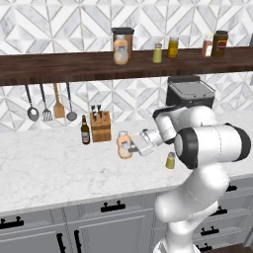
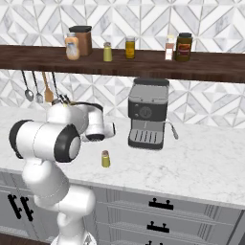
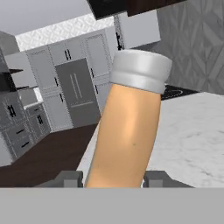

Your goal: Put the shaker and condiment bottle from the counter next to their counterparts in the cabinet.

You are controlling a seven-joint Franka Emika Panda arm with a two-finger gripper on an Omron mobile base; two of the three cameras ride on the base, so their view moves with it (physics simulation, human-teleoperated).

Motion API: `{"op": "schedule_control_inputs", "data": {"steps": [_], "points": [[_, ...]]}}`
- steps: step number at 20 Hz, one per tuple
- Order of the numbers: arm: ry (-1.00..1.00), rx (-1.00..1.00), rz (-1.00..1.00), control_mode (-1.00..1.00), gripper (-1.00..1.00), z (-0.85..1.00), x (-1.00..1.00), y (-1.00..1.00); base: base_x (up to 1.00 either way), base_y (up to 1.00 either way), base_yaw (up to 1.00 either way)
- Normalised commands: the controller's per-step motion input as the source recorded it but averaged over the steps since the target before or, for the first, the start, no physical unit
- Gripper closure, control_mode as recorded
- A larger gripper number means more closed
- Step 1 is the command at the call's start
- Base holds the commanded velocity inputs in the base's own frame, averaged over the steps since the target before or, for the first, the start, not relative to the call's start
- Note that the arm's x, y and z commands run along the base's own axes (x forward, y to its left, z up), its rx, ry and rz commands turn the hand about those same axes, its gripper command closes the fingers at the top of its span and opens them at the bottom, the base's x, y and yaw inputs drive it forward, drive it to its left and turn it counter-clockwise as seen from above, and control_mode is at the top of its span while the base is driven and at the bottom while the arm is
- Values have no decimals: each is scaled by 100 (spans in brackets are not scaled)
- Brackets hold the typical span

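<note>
Here, in the hand view, the two dark fingers (image 3: 70,178) are seen closed against either side of the condiment bottle (image 3: 127,140), whose peach-orange body rises between them to a white cap at twelve o'clock. In the left base view, the same bottle (image 1: 124,145) is shown gripped on the marble table (image 1: 44,168), with the gripper (image 1: 132,147) at its three o'clock side. The shaker (image 1: 170,160) is seen standing on the table near the arm, at about four o'clock from the bottle and apart from it. Above, on the cabinet (image 1: 59,66), a matching bottle (image 1: 120,49) and a matching shaker (image 1: 157,53) are seen standing, apart from each other.
</note>
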Motion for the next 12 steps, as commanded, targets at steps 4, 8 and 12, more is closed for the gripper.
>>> {"op": "schedule_control_inputs", "data": {"steps": [4,8,12], "points": [[0,0,-21,-100,100,58,-23,0,0,0,0],[-2,0,-15,-100,100,67,-24,2,0,0,0],[-14,-7,-11,-100,100,93,-12,12,0,0,0]]}}
